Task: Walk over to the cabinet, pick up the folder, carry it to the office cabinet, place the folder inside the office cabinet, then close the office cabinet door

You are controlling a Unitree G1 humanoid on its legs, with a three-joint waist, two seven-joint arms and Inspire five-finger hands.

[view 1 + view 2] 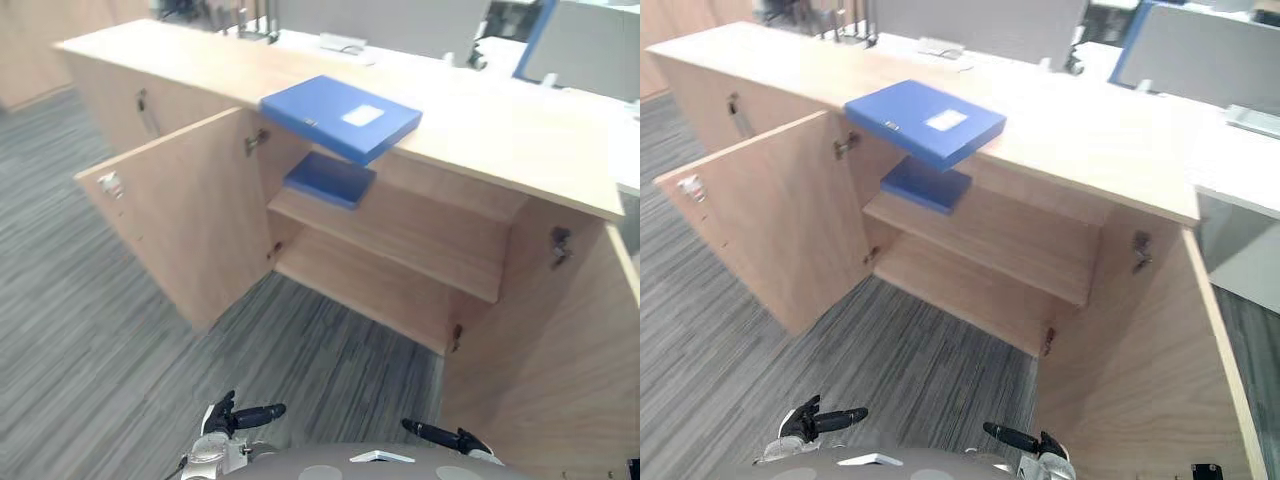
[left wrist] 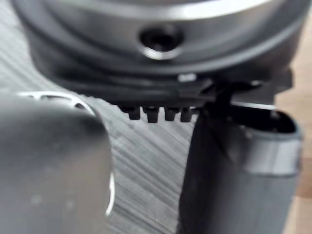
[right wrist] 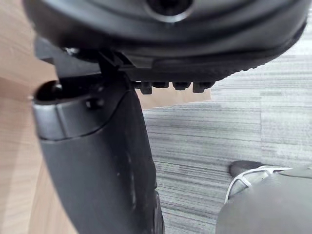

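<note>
Blue folder (image 1: 340, 118) lies flat on the office cabinet's top (image 1: 500, 130), upper centre of frame, white label (image 1: 362, 115) facing up. Its near corner overhangs the front edge, above the open compartment. Nothing touches it.

Just below, a 2nd blue folder (image 1: 330, 180) lies flat at the left end of the upper shelf (image 1: 420, 235), its corner sticking out past the shelf edge. The lower shelf (image 1: 380, 290) sits underneath.

Both cabinet doors stand open: left door (image 1: 190, 220) swung out toward centre left of frame, right door (image 1: 550, 350) swung out at lower right, w/ a metal lock piece (image 1: 560, 243) on its inner face. Metal hinge (image 1: 256, 141) at the left door's top corner.

Grey striped carpet (image 1: 100, 350) covers the floor in front, left and bottom of frame.

Left hand (image 1: 240, 415) at bottom centre-left, right hand (image 1: 445, 436) at bottom centre-right, both low over the carpet, well apart from the folder and cabinet. Fingers of both are stretched out, pointing toward each other, holding nothing.
</note>
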